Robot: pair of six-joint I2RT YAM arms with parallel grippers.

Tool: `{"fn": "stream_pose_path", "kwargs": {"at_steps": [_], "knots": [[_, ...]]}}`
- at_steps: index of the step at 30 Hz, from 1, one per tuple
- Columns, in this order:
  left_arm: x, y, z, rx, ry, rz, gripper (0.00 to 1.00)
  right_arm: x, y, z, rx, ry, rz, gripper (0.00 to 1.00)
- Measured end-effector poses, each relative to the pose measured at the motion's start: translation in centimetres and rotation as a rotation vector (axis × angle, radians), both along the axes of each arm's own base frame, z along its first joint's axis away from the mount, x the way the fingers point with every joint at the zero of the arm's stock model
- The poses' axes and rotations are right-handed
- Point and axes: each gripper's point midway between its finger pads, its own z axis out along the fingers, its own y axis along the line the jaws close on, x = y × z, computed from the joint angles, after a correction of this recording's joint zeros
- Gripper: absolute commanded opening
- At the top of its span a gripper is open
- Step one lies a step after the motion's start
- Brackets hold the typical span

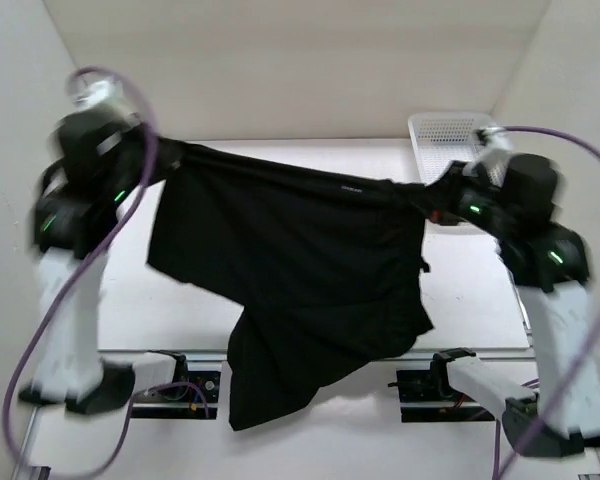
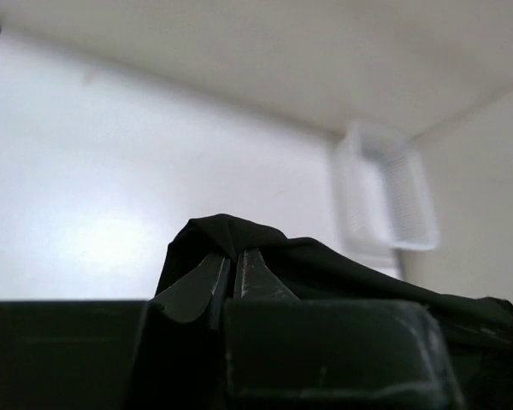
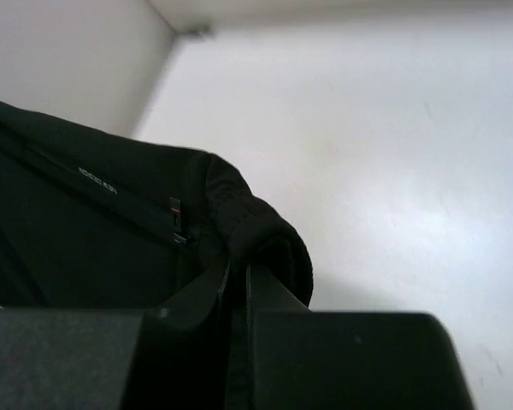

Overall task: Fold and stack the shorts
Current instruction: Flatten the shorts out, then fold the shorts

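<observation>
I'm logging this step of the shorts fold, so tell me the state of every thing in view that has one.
shorts, unfolded, held up and stretched along one side, from leg hem to waist, between both end effectors, one leg hanging down.
left end effector, shut on the hem of one leg.
right end effector, shut on the waistband.
white mesh basket, upright, looks empty, though blurred and partly hidden.

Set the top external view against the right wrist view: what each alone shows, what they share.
Only the top external: the left gripper gripping the shorts, their legs, the white mesh basket. Only the right wrist: the fingers closed on a bunched fold, close up. Both: the shorts stretched from the right gripper, the white table.
</observation>
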Motion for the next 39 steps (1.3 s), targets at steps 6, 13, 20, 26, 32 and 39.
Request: {"fn": "stream_pose_path", "kwargs": {"at_steps": [6, 13, 20, 26, 32, 39], "knots": [[15.2, -1.2, -17.5, 0.114, 0.472, 0.029, 0.10, 10.0, 0.6, -18.3, -0.151, 0.444, -0.104, 0.00], [24.4, -1.6, -32.6, 0.215, 0.791, 0.028, 0.10, 18.3, 1.1, -32.3, -0.268, 0.715, -0.178, 0.00], [29.6, 0.5, -31.1, 0.205, 0.686, 0.065, 0.10, 28.2, 3.0, -31.8, -0.227, 0.625, -0.199, 0.00], [25.7, 1.0, -31.0, 0.213, 0.743, 0.059, 0.10, 26.9, 2.9, -31.2, -0.213, 0.630, -0.195, 0.00], [14.4, -0.2, -30.8, 0.195, 0.835, 0.027, 0.10, 19.4, 1.3, -31.1, -0.227, 0.701, -0.194, 0.00], [3.2, -1.4, -31.3, 0.082, 0.836, 0.001, 0.10, 11.5, -0.3, -30.3, -0.241, 0.706, -0.212, 0.00]]}}
